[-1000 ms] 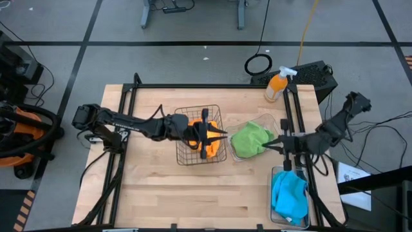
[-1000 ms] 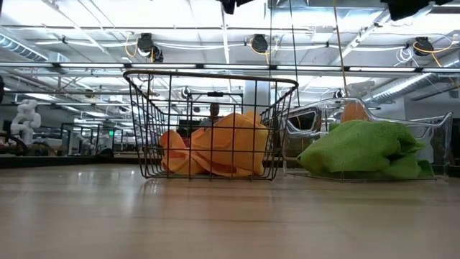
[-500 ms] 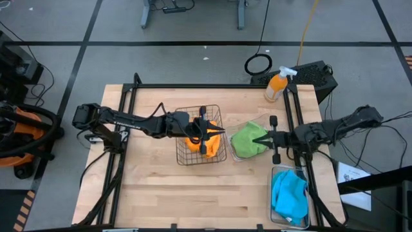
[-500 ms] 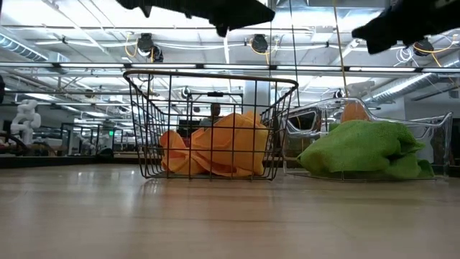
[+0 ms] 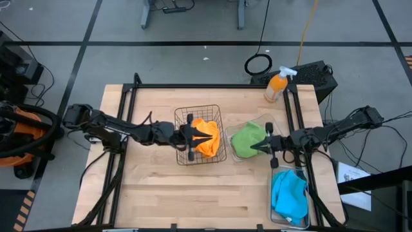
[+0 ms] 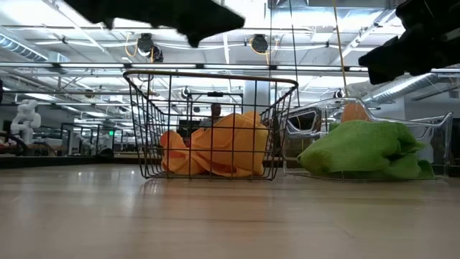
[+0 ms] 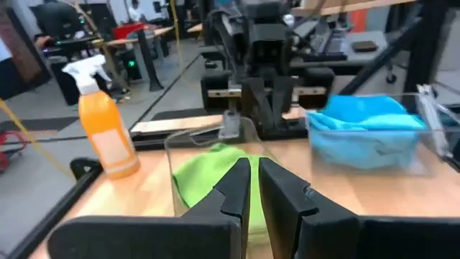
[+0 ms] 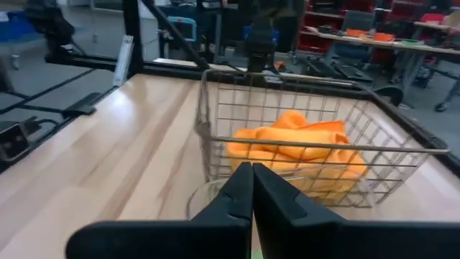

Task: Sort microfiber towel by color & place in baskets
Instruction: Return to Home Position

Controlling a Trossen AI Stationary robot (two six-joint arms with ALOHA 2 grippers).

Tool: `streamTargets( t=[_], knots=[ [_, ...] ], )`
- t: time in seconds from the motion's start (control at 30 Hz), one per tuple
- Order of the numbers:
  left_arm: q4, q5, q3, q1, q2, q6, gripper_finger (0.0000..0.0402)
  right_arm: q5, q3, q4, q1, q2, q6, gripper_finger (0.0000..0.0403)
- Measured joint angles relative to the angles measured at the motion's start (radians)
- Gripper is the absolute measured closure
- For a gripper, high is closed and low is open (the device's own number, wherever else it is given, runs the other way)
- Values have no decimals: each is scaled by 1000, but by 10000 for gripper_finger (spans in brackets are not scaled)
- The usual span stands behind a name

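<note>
Orange towels (image 5: 206, 143) lie in the copper wire basket (image 5: 182, 154) at mid-table; they also show in the low view (image 6: 215, 147). Green towels (image 5: 243, 138) fill the clear tub (image 5: 270, 122) to its right. Blue towels (image 5: 288, 196) lie in the clear bin (image 5: 273, 174) at the near right. My left gripper (image 5: 216, 135) hovers over the basket, shut and empty, pointing toward the tub (image 7: 253, 169). My right gripper (image 5: 253, 147) hovers over the green towels, shut and empty, pointing toward the basket (image 8: 251, 173).
An orange spray bottle (image 5: 277, 87) and a black box (image 5: 315, 76) stand at the far right corner. Black frame rails (image 5: 122, 129) run along the table's left and right sides. Bare wood lies in front of the basket (image 5: 193, 193).
My left gripper has drawn back a little toward the table's left edge and come lower over the basket. My right gripper has moved toward the table's left, over the green towels, and come lower. The towels have kept still.
</note>
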Motion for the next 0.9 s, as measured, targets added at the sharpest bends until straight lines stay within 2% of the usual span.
streamTargets(
  t=[0.23, 0.4, 0.6, 0.9],
  knots=[
    [136, 22, -158, 1, -51, -7, 364, -18, -46, 4, 0, -2, 30, 403],
    [163, 23, -211, 1, -52, -8, 364, -45, -85, 18, 0, -2, 53, 403],
    [170, 24, -242, 1, -52, -26, 364, -71, -155, 117, 0, -3, 28, 403],
    [129, 25, -241, 0, -53, -26, 364, -92, -153, 94, 0, -5, 9, 403]
  ],
)
